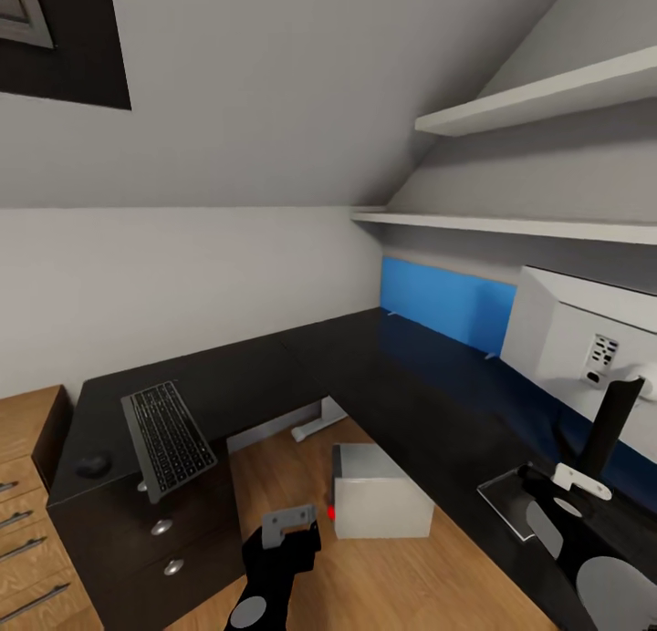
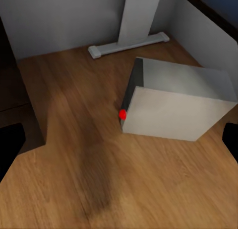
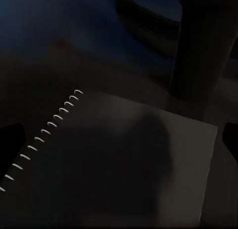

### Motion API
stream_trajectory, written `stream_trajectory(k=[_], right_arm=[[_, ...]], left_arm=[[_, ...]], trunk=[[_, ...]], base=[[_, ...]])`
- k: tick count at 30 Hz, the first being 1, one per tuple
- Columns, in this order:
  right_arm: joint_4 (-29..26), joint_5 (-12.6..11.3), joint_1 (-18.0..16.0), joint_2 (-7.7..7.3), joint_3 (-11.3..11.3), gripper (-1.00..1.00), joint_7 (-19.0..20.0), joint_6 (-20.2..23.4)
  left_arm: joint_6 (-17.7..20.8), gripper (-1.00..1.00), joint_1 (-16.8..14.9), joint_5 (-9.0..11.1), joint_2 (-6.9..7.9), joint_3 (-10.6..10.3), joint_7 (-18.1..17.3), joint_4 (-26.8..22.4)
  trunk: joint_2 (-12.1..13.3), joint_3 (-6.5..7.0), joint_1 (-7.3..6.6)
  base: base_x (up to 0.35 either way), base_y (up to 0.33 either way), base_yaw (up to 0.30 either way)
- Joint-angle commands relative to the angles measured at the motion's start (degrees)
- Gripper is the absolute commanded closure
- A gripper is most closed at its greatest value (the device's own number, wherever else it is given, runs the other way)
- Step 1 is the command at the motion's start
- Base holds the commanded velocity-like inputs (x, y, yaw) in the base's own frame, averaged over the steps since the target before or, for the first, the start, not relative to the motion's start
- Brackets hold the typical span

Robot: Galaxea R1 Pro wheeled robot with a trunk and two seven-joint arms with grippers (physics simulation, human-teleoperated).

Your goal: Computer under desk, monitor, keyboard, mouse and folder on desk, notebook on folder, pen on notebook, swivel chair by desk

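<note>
Your right gripper [image 3: 119, 139] hangs w/ jaws wide over the notebook [image 3: 124, 159], flat on the desk [image 1: 401, 385] by the monitor [image 1: 584, 339] stand. Prob light, stiff; pinch an overhanging edge, away from spiral. Left gripper [image 1: 290, 522]: jaws apart, empty.

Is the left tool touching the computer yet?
Apart. In the left wrist view, bare wood floor separates the computer from both fingertips at the picture's edges; the head view shows the left tool short of it.

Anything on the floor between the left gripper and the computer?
No. In the left wrist view the stretch from the left gripper to the computer is bare wood floor. The head view agrees.
</note>
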Motion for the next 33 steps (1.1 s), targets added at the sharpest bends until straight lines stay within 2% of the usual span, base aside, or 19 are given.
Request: stream_trajectory(k=[1, 12, 18, 33], right_arm=[[-0.01, -0.6, -0.04, 0.01, 0.06, -1.0, 0.0, -0.31], [-0.41, -0.6, -0.04, 0.2, 0.13, -1.0, 0.07, 0.18], [-0.45, -0.6, -0.04, 0.29, 0.18, -1.0, 0.09, 0.4], [-0.53, -0.6, -0.04, 0.31, 0.18, -1.0, 0.03, 0.4]], left_arm=[[0.17, -1.0, -0.06, 0.37, 0.01, -0.09, 0.42, -0.07], [0.1, -1.0, -0.06, 0.35, 0.09, -1.11, 0.87, -0.09], [0.1, -1.0, -0.06, 0.38, 0.15, -1.53, 2.2, -0.07], [0.1, -1.0, -0.06, 0.44, 1.21, -1.83, 2.4, 0.02]], trunk=[[-0.45, -0.25, 0.23], [-4.87, -2.23, 2.64], [-4.87, -2.23, 2.64], [-4.87, -2.23, 2.64]], base=[[0.0, 0.0, 0.0], [0.0, 0.0, 0.0], [0.0, 0.0, 0.0], [0.075, 0.0, 0.0]])
